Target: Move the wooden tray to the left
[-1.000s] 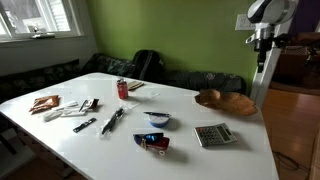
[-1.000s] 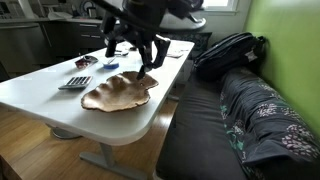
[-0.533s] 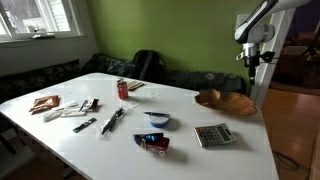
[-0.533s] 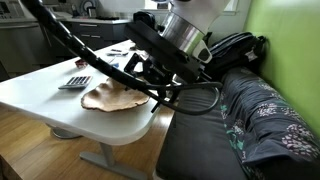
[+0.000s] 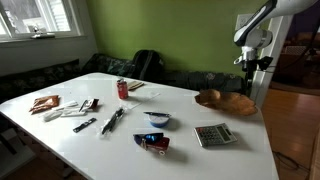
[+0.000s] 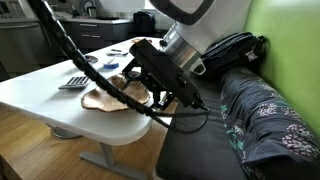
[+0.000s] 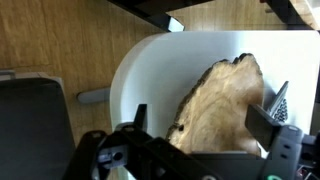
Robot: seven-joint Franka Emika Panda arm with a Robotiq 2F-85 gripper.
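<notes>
In an exterior view the wooden tray (image 5: 225, 100) lies at the far end of the white table (image 5: 180, 150), close to the rounded edge, with the grey calculator (image 5: 213, 135) just in front of it and the blue-and-white bowl (image 5: 158, 120) well apart. The gripper (image 5: 250, 65) hangs in the air above and behind the tray, touching nothing; at this size I cannot tell how its jaws stand. In an exterior view from the table's end, the arm (image 6: 180, 45) covers much of the picture and only part of the wooden tray (image 6: 100, 98) shows, beside the calculator (image 6: 77, 82). The wrist view looks down on the tray (image 7: 215, 100) at the table's curved end, and here the gripper (image 7: 208, 108) is plainly spread wide, both fingers (image 7: 279, 100) apart and empty. The tray looks stiff and fairly light, likely smooth enough to slip. Its shallow, uneven rim seems the best hold: one finger inside, one outside, at a thicker stretch.
</notes>
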